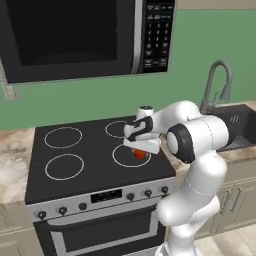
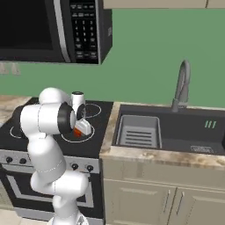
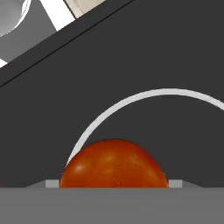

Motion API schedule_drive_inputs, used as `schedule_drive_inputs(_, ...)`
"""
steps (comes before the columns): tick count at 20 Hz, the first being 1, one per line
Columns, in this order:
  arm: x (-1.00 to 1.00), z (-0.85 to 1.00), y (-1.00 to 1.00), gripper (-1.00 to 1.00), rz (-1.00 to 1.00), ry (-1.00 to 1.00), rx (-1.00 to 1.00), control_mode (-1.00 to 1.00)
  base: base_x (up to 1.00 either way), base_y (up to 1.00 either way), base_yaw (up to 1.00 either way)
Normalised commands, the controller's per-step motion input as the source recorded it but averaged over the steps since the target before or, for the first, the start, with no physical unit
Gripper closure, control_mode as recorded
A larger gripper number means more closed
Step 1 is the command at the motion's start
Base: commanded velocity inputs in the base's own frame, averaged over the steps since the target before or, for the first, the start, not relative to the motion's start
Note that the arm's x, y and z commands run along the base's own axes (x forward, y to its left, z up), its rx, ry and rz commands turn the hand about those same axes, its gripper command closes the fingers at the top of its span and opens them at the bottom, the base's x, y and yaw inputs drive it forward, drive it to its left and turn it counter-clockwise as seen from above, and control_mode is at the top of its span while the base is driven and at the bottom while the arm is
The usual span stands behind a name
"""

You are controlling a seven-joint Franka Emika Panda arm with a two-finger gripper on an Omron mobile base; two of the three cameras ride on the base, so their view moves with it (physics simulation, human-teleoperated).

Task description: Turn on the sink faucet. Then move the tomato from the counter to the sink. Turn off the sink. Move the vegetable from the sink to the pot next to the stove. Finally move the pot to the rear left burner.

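Arm: the white arm bends over the stove (image 1: pixel 95 165), its hand low above the front right burner ring (image 1: pixel 131 156).
Fingers: the fingers (image 1: pixel 141 151) sit around the tomato (image 1: pixel 140 154); spread wide, and whether they press on it or stand slack beside it I cannot tell. In the right base view the fingers (image 2: pixel 80 128) show to the right of the arm's elbow.
Tomato: red-orange and round, at the front right burner ring, at 3 o'clock from the front left ring. In the right base view the tomato (image 2: pixel 78 131) peeks out just under the hand. In the hand view the tomato (image 3: pixel 113 164) is at 6 o'clock, between the fingers, over the black glass.
Stove: black glass top with four white rings, silver front with black knobs.
Sink: the sink (image 2: pixel 184 132) lies at 3 o'clock from the stove, set into the marbled surface (image 2: pixel 162 157), with a lighter slotted tray (image 2: pixel 138 131) at its left end.
Faucet: the faucet (image 2: pixel 182 85) rises at the sink's back edge, at 12 o'clock from the basin.
Microwave: the microwave (image 1: pixel 85 35) hangs above the stove, at 12 o'clock.
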Motion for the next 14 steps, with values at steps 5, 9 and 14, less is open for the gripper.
schedule_drive_inputs(5,0.00,0.00,0.00,1.00,0.00,0.00,0.00,1.00,0.00,0.90,0.00)
schedule_drive_inputs(9,0.00,0.00,0.00,1.00,0.00,0.00,0.00,1.00,0.00,0.86,0.00)
schedule_drive_inputs(14,0.00,0.00,0.00,1.00,0.00,0.00,0.00,1.00,0.04,0.74,0.00)
